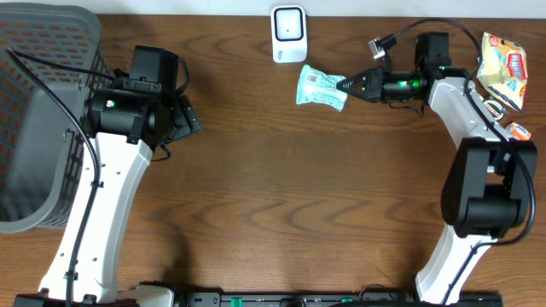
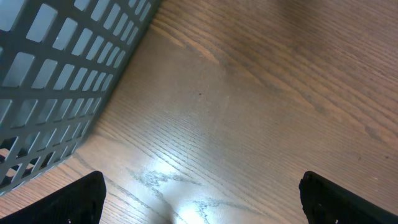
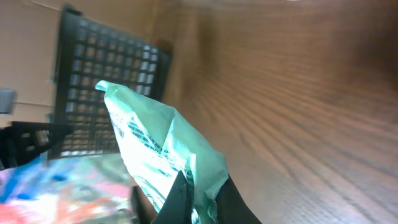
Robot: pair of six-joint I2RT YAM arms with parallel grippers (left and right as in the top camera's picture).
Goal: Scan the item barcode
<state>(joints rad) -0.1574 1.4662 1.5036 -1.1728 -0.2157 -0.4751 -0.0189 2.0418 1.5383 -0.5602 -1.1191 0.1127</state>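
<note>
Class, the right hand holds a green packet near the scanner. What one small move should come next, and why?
Probably carry the packet the short way over to the scanner, label turned toward it. The right hand is shut on the packet's end, and the packet is just beside the scanner, not yet in front of it.

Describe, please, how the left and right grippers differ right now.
The left gripper is open and empty; the right gripper is shut on the green packet. The left hangs by the grey basket; the right holds its packet near the white scanner. Both are over the wooden table.
</note>
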